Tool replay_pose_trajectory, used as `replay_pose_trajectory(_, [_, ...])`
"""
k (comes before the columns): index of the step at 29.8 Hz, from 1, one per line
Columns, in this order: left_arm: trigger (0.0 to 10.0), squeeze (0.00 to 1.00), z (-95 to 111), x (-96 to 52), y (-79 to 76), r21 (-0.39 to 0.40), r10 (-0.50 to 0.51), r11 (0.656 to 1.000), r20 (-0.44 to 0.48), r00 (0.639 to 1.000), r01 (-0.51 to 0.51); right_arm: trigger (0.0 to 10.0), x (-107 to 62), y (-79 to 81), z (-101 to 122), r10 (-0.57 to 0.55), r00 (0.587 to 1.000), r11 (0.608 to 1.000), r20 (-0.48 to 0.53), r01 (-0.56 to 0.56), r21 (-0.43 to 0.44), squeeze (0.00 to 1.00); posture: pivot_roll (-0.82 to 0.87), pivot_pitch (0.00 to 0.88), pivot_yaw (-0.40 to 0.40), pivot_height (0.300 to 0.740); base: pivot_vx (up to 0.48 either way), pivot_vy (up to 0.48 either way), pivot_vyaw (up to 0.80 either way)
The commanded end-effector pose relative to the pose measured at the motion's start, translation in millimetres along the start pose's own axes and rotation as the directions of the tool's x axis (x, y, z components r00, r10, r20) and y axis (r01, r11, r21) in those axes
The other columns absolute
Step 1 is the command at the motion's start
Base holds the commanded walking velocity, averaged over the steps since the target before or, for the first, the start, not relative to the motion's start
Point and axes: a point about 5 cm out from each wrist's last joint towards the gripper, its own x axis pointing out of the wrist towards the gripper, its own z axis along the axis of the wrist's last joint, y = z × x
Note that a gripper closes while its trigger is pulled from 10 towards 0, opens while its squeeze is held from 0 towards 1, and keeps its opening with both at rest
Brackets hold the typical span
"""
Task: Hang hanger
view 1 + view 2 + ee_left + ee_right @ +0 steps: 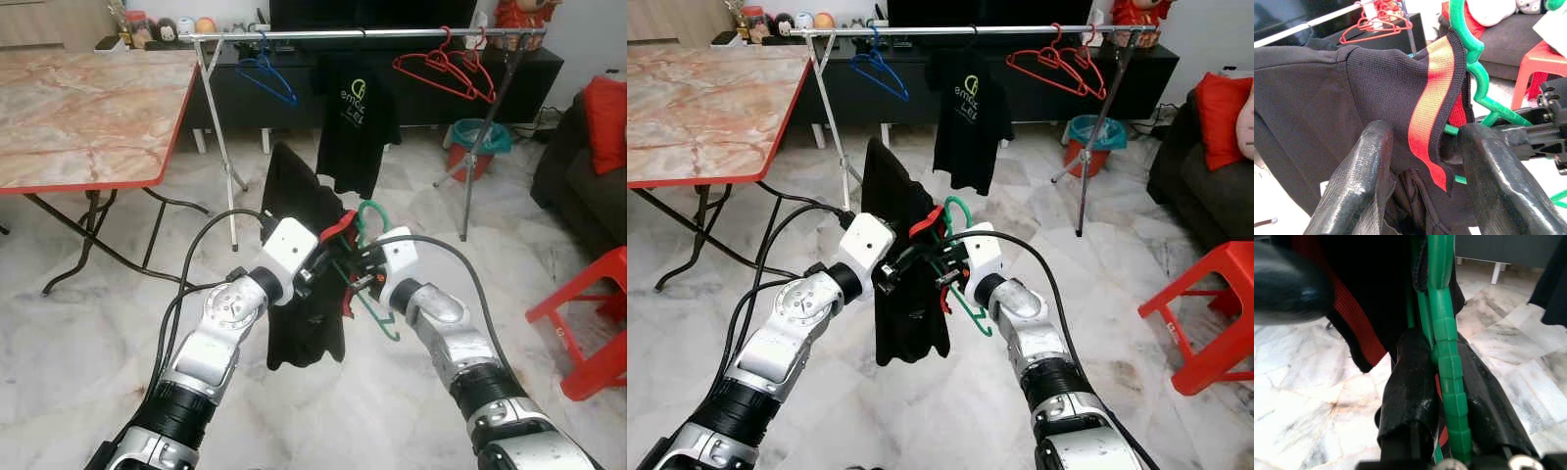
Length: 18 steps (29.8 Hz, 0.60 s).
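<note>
Both arms are meeting mid-frame over the marble floor (78, 343), w/ a black shirt (304, 245) on a green hanger (372, 220) between them. The right gripper (1442, 362) is clamping the hanger's ribbed arm: in the right wrist view the green bar is running straight between its two fingers (1410, 382), pinched on both sides. The left gripper (1425, 161) is open near the shirt's orange-striped collar (1430, 112), its fingers (1366, 176) apart; the hanger's hook is poking up just beyond the collar. The shirt is hanging down in front of the left arm, its hem well above the floor.

Behind, the rail (343, 34) is standing well apart from the grippers, w/ a blue hanger (266, 76), another black shirt (355, 117) and red hangers (446, 69) hanging on it. A red-edged table (88, 108) is sitting to the left, a red stool (588, 323) to the right, a dark sofa (588, 186) past it.
</note>
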Motion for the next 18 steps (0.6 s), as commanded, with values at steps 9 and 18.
replay_pose_trajectory(9, [10.0, 0.00, -5.2, 4.5, 8.3, 0.063, 0.081, 0.995, -0.080, 0.994, -0.076, 0.0, 3.6, 4.9, 11.1, 0.067, 0.998, 0.997, 0.023, -0.066, -0.035, 0.00, 0.06, 0.000, -0.029, 0.740, 0.000, 0.000, 0.00])
replay_pose_trajectory(18, [2.1, 0.00, -10.0, 3.8, 12.0, 0.102, 0.101, 0.991, -0.117, 0.988, -0.089, 0.0, 3.5, 5.8, 10.7, 0.073, 0.997, 0.997, 0.021, -0.073, -0.034, 0.00, 0.06, 0.000, -0.029, 0.740, 0.000, 0.000, 0.00])
